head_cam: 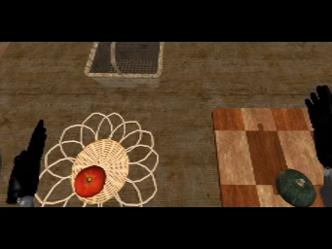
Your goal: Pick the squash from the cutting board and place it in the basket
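A: What is seen on the bench (183, 97)?

B: A rough, brown, woven-looking surface is shown. A checkered wooden cutting board (262, 146), made of light and dark blocks, is laid at the right. A round, dark green squash (295, 187) with a pale stem scar is seen on the board's near right corner.

A: And the basket?

B: A pale wicker basket (100, 163) with a looped, petal-shaped rim is placed at the left, well apart from the board. A red tomato (90, 181) is held in its woven centre. A rectangular wire-mesh bin (125, 64) with a woven rim is set at the far side.

A: How are the hands posed?

B: The right hand (328, 129) is held over the board's right edge, fingers straight and pointed away, nothing grasped; the squash is just beside its wrist. The left hand (26, 170) is kept left of the basket, fingers straight, nothing held.

A: Any writing?

B: None can be read.
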`<state>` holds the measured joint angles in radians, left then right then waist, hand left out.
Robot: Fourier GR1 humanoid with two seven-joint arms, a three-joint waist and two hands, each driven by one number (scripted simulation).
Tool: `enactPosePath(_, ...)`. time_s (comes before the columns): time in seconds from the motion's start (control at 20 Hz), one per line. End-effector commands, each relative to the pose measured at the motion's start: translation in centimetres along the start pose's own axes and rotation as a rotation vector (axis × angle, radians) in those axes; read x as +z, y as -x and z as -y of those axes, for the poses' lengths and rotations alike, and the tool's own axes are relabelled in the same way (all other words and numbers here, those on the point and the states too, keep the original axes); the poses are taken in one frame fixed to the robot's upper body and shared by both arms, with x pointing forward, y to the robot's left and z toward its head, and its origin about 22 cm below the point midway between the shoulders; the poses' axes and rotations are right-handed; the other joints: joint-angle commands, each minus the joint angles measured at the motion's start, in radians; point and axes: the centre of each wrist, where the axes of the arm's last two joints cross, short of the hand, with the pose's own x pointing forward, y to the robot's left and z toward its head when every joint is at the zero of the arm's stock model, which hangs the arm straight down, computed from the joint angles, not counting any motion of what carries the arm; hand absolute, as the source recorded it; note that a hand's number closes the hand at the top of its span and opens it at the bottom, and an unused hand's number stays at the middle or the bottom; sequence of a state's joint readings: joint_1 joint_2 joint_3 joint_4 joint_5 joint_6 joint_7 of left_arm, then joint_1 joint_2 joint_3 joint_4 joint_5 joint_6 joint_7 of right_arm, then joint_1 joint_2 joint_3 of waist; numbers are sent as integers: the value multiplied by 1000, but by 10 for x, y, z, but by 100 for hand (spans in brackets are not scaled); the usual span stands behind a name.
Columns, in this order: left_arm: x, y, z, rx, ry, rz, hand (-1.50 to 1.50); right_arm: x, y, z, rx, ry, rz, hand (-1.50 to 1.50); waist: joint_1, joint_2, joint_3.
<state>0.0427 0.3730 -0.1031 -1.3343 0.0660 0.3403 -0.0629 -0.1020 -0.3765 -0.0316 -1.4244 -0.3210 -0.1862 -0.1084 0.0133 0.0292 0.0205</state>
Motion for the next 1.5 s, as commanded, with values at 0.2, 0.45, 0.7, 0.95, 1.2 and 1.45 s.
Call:
enactPosePath(0.2,-26,-53,-8,98,-11,137,0,12,-18,95,432,194,-262,150,-56,-34,-25)
enactPosePath(0.45,-43,-93,-1,165,95,149,0,5,-31,22,453,202,-33,-150,-19,-28,-23)
enactPosePath(0.7,-41,-93,7,167,111,130,0,0,-40,35,720,480,-115,-150,-13,-26,-31)
enactPosePath(0.95,-41,-95,5,172,101,119,0,-8,-90,49,935,535,-318,-150,-22,-34,-30)
enactPosePath(1.2,-44,-101,0,164,105,131,0,-3,-109,35,1105,213,-699,-150,-14,-35,-33)
enactPosePath(1.45,-46,-103,8,168,103,116,0,0,-151,15,1115,-9,-891,-150,-27,-36,-29)
